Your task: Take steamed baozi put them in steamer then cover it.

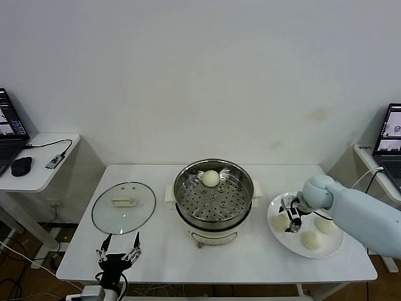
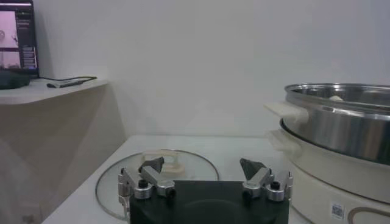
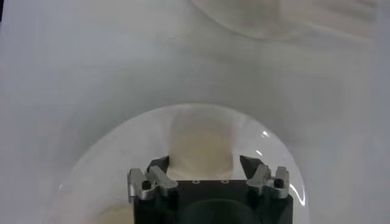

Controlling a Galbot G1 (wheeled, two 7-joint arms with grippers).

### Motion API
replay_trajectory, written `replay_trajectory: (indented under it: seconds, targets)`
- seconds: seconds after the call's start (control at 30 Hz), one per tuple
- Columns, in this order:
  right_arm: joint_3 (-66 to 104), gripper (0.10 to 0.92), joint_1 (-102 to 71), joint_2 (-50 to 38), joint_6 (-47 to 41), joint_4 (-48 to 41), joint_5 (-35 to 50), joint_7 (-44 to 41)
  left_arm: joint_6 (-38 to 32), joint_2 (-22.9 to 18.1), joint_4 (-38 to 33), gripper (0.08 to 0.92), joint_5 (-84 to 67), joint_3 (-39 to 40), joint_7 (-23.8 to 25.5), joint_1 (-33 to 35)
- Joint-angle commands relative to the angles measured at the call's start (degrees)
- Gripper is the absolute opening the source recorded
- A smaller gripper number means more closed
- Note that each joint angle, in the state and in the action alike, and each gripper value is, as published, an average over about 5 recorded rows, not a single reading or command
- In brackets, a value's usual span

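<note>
Four baozi (image 1: 211, 178): one in steamer (image 1: 245, 210), three on plate (image 1: 333, 247)

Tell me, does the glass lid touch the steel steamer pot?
Apart. The head view shows the lid flat on the table, with bare tabletop between it and the steamer.

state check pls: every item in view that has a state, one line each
steamer: uncovered, one bun inside
bun in steamer: on the perforated tray, far side
cover: off, flat on the table left of the steamer, handle up
plate: holds three buns
buns on plate: one sits between the right gripper's fingers
right gripper: down at the plate, fingers around a bun
left gripper: open, empty, near the table's front edge
</note>
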Motion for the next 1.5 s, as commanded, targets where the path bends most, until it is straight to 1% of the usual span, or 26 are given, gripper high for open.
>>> replay_trajectory:
  seconds: [0.03,0.17,0.27,0.43,0.57,0.77,0.97,1.1,1.27,1.37,1.5]
  targets:
    - [0.34,0.653,-0.33,1.08,-0.04,-1.05,-0.7,-0.41,0.0,0.02,-0.03,0.823,0.02,0.03,0.02,0.05]
    - [0.49,0.598,-0.08,0.8,0.03,-0.86,-1.01,-1.18,0.0,0.0,-0.09,0.823,0.03,0.0,0.01,0.12]
    - [0.52,0.574,0.33,0.19,0.33,-0.59,-0.99,-1.92,0.0,0.0,-0.2,0.823,0.03,-0.01,0.0,0.18]
    - [0.4,0.55,1.68,-1.93,0.45,1.01,0.29,-3.05,0.01,0.15,-0.28,0.823,0.05,-0.03,-0.02,0.1]
    - [-0.53,0.543,4.44,-4.66,-0.05,3.46,2.93,-4.1,0.03,0.32,-0.42,0.823,0.04,-0.01,-0.03,0.06]
    - [-6.56,0.537,16.28,-9.23,-0.89,6.71,7.93,-5.55,0.07,0.55,-0.73,0.823,0.04,0.33,-0.01,-0.05]
    - [-17.44,0.543,31.93,-10.98,-3.0,10.5,16.11,-6.47,0.06,0.96,-0.9,0.823,-0.09,0.85,0.01,-0.43]
    - [-25.01,0.543,43.19,-8.95,-4.85,12.85,21.81,-6.04,0.08,1.28,-0.81,0.823,-0.19,1.18,0.03,-0.8]
    - [-31.68,0.543,52.93,-2.37,-7.8,14.15,29.24,-4.08,0.16,1.46,-0.8,0.823,-0.23,1.58,0.04,-1.21]
    - [-33.06,0.545,55.12,2.92,-9.9,13.85,33.71,-2.44,0.21,1.52,-0.92,0.823,-0.26,1.63,0.04,-1.35]
    - [-32.78,0.55,53.68,9.5,-13.18,12.98,38.54,0.04,0.3,1.3,-0.87,0.823,-0.34,1.48,0.04,-1.74]
